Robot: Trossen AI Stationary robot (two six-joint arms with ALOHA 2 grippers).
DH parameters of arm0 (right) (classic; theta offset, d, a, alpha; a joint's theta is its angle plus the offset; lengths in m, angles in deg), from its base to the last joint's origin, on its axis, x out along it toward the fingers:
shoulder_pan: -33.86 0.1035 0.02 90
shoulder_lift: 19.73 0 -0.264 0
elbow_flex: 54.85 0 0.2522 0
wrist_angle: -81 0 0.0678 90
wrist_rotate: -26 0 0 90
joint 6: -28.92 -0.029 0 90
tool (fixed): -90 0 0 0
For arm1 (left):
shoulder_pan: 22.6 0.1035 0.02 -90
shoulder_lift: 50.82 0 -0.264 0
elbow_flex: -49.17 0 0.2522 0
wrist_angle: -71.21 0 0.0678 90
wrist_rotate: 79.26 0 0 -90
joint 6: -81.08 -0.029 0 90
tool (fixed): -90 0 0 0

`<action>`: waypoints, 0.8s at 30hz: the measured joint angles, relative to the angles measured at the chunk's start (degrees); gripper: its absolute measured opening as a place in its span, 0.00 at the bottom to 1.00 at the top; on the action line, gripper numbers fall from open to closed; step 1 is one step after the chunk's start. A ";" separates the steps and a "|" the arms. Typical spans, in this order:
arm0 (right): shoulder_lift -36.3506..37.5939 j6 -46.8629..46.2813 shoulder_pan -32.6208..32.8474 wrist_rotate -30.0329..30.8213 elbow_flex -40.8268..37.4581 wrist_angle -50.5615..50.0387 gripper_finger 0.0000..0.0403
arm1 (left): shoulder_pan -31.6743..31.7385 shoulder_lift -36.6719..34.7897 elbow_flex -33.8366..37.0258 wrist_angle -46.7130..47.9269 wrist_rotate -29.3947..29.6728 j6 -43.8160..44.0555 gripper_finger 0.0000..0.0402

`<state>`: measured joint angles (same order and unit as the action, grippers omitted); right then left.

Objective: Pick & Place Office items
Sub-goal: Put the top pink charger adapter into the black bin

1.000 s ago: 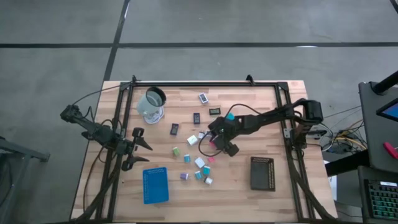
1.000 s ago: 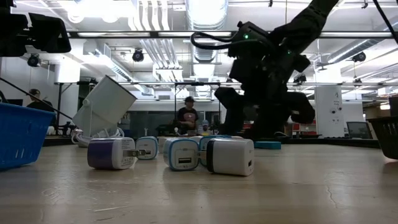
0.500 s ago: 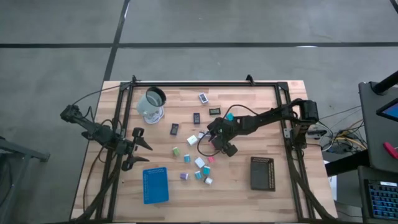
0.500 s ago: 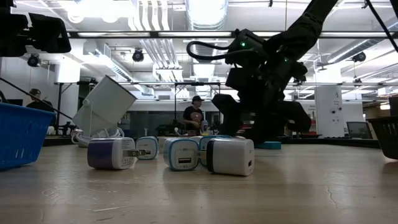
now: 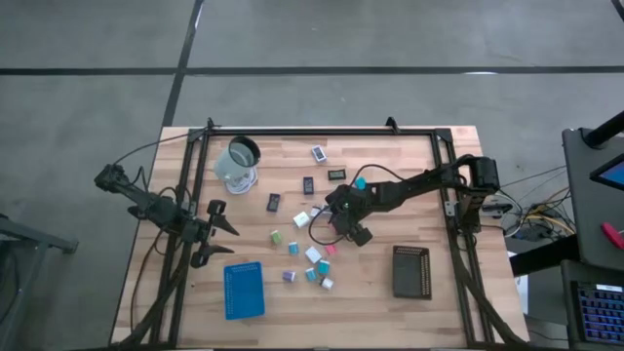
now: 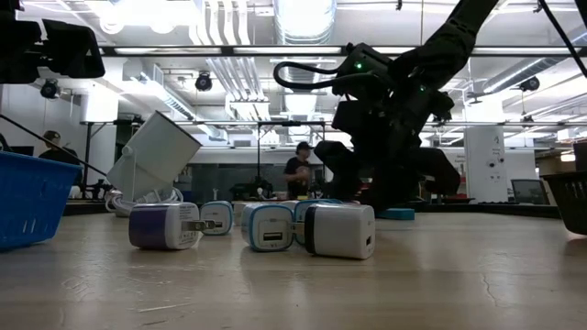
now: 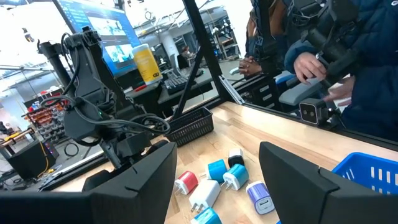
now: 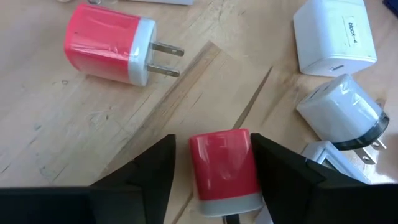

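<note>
Right end effector (image 8: pixel 212 168) straddles a red charger (image 8: pixel 222 171), fingers just beside it, grip unclear; high view hides this. Left end effector (image 7: pixel 214 174) open, empty.

Right gripper (image 5: pixel 336 223) lowered mid-table, left gripper (image 5: pixel 222 232) parked

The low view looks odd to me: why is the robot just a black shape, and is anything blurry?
In the low view, bright ceiling lights behind the right gripper leave it a backlit silhouette; the near white charger is sharp, the person far behind soft. In the right wrist view, the red charger between the fingers shows glare.
</note>
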<state>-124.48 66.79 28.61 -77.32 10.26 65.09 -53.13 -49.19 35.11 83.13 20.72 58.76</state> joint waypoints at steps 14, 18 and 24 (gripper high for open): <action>-0.02 0.17 -0.03 2.05 0.00 0.95 0.32 | 0.00 0.02 0.00 -0.02 -0.02 0.00 0.58; -0.07 0.04 -0.07 2.12 0.00 1.10 0.34 | 0.00 0.02 0.00 -0.02 -0.02 -0.01 0.58; -0.11 -0.18 -0.07 2.19 -0.04 1.86 0.35 | 0.00 0.02 0.00 -0.02 -0.03 -0.01 0.58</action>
<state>-124.59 66.61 28.54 -75.13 10.22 66.95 -53.13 -49.17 35.11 83.10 20.69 58.75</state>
